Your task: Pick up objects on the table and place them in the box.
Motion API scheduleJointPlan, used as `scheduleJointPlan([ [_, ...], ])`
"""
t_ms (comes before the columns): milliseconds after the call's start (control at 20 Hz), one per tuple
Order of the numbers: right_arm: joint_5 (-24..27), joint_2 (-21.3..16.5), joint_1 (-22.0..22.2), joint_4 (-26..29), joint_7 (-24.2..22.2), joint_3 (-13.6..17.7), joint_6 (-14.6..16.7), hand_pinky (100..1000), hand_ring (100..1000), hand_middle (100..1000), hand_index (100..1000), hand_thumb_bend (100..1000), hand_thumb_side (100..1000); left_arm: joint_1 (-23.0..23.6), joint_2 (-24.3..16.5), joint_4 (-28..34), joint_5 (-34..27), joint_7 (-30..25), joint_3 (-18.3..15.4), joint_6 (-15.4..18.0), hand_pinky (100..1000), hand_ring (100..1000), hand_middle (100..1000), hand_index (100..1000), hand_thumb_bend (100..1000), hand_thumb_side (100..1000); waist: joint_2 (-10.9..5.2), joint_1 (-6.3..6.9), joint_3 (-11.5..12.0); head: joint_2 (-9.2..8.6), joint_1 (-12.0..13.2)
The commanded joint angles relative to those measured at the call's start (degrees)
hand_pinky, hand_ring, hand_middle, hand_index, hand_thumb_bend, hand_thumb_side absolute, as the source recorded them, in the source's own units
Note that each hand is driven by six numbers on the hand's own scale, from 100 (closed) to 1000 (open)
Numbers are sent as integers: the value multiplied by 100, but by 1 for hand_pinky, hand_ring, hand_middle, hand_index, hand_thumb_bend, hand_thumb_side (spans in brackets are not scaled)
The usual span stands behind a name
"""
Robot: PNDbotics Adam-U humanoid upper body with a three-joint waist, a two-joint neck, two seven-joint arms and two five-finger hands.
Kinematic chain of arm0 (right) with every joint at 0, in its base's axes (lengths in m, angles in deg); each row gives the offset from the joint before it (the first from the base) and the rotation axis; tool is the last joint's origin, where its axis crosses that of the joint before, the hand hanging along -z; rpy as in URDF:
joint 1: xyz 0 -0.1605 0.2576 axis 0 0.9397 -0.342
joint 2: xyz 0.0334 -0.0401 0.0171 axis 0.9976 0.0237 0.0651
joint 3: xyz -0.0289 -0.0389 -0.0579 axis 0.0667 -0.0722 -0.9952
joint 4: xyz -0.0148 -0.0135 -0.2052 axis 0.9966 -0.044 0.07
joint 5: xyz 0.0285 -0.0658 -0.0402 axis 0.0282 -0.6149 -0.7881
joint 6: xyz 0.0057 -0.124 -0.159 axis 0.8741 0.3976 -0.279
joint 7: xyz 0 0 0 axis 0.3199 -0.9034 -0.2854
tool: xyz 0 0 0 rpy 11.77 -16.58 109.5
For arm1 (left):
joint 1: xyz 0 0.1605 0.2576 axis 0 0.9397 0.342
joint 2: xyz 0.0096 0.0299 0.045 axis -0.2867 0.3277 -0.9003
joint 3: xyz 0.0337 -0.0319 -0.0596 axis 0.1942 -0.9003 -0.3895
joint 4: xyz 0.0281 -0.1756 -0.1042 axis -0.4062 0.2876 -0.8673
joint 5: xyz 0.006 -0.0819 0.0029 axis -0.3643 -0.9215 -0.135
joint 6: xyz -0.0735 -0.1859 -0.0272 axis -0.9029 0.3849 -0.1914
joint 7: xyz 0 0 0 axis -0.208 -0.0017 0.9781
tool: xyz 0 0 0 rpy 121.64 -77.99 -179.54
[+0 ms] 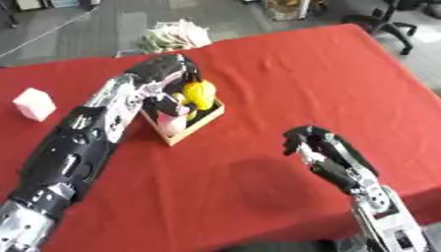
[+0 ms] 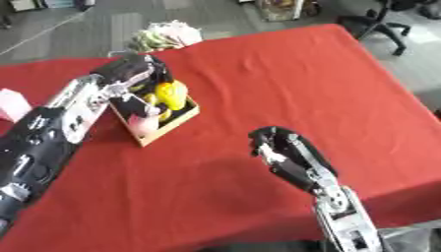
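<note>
A small wooden box (image 1: 205, 121) sits left of centre on the red table (image 1: 284, 83). It holds an upright yellow object (image 1: 200, 93), a pink thing (image 1: 175, 124) and some dark items. My left hand (image 1: 159, 68) reaches over the box's left side with its fingers against the left side of the yellow object. A pale pink cube (image 1: 34, 104) lies on the cloth far to the left, beyond my left arm. My right hand (image 1: 323, 150) hovers above the table's near right part with relaxed fingers and holds nothing.
A crumpled green and white bundle (image 1: 175, 34) lies at the table's far edge behind the box. An office chair (image 1: 388, 23) stands past the far right corner. Red cloth stretches between the box and my right hand.
</note>
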Motion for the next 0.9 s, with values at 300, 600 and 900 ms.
scheduleJointPlan([
  [300,43,-22,-81,92,-33,-19,17,695,574,557,698,100,504,-102,-3,40,551,-98,-29,-326,778,665,612,764,481,100,7,34,-16,-56,8],
  [600,43,-18,-90,88,-39,-23,18,695,574,557,698,100,503,-115,17,42,866,-101,-66,-674,790,687,646,783,534,100,11,30,-24,-70,1],
  [900,35,-24,-82,82,-24,-7,19,695,574,557,698,100,502,-109,-46,281,562,3,-146,-876,797,693,668,783,566,153,6,25,-2,-83,-30],
])
